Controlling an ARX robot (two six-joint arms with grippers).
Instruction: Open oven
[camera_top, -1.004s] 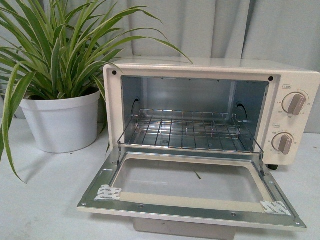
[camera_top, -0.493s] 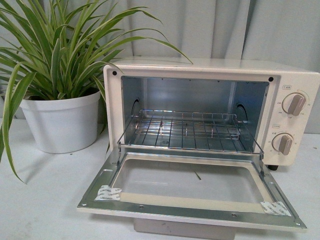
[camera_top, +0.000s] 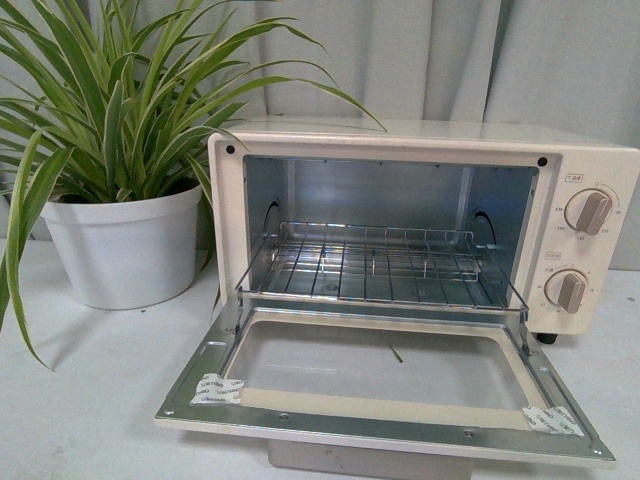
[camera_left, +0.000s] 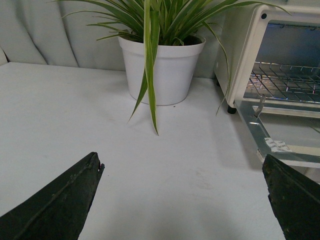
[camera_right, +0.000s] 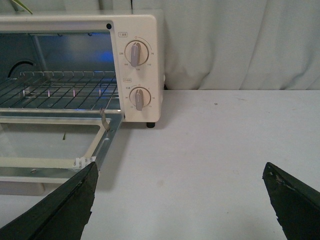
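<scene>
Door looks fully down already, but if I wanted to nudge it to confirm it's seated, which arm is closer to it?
Likely the right. The right gripper hangs open beside the oven door, whose corner lies near one finger. The left gripper, also open, faces mostly bare table and the potted plant.

Place: a staged test setup rather than a lived-in kitchen, as far as the views show.
Backdrop: a pale grey-white curtain (camera_top: 420, 50) hangs in folds behind everything and hides any wall.
Surface: a plain white surface (camera_left: 75, 115), bare but for two props.
Appliance: a cream-white toaster oven (camera_top: 420, 230) stands alone on the surface, its door folded down and its wire rack (camera_top: 375, 262) bare.
Decoration: a striped-leaf plant (camera_top: 120, 100) in a white pot (camera_top: 125, 245) stands just beside the oven.
Fittings: no cupboards, sink or worktop edge appear in any view.
</scene>
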